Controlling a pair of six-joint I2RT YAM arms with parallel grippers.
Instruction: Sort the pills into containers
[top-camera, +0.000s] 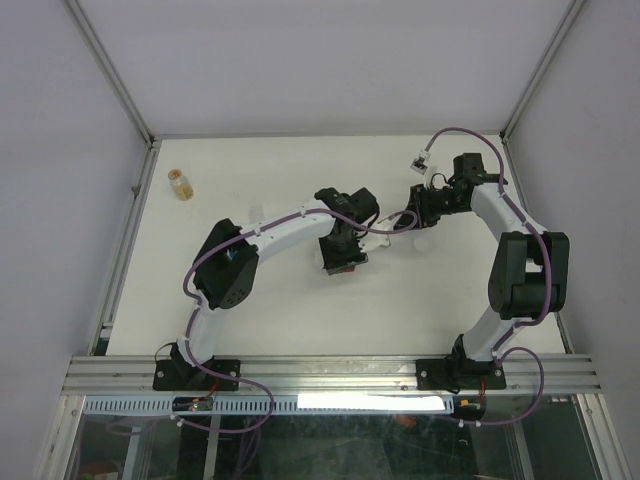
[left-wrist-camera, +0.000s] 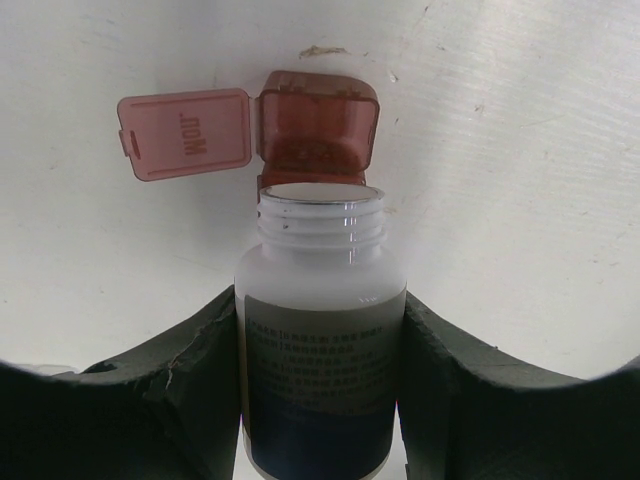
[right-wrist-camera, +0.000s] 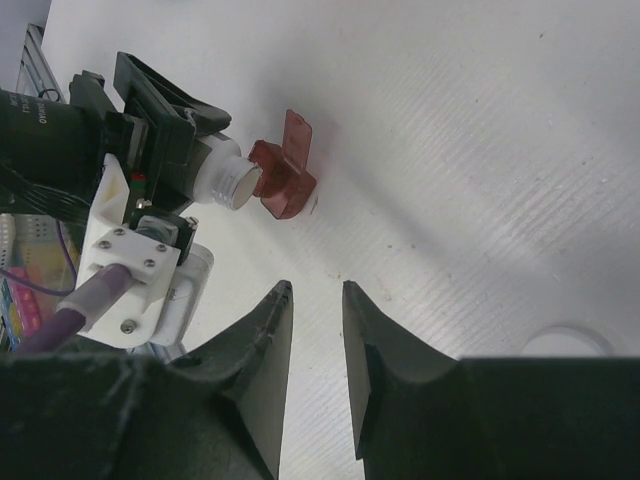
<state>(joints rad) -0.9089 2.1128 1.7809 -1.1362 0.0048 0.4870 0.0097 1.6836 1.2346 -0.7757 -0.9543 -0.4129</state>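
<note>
Likely the pouring step: the left end effector (left-wrist-camera: 320, 300) clamps the white bottle (left-wrist-camera: 320, 345), its mouth just short of the open dark red container (left-wrist-camera: 318, 135) at 12 o'clock. Next comes gentle tipping. The right end effector (right-wrist-camera: 315, 292) is barely open and empty.

The left arm (top-camera: 285, 225) reaches from the near edge to the table's middle, elbow bent out leftward. The left gripper (top-camera: 341, 252) has its jaws clamped on a white bottle (left-wrist-camera: 320, 300). The right arm (top-camera: 495, 215) arches along the right edge. The right gripper (right-wrist-camera: 316, 287) faces left, jaws narrowly parted, nothing between them.
</note>
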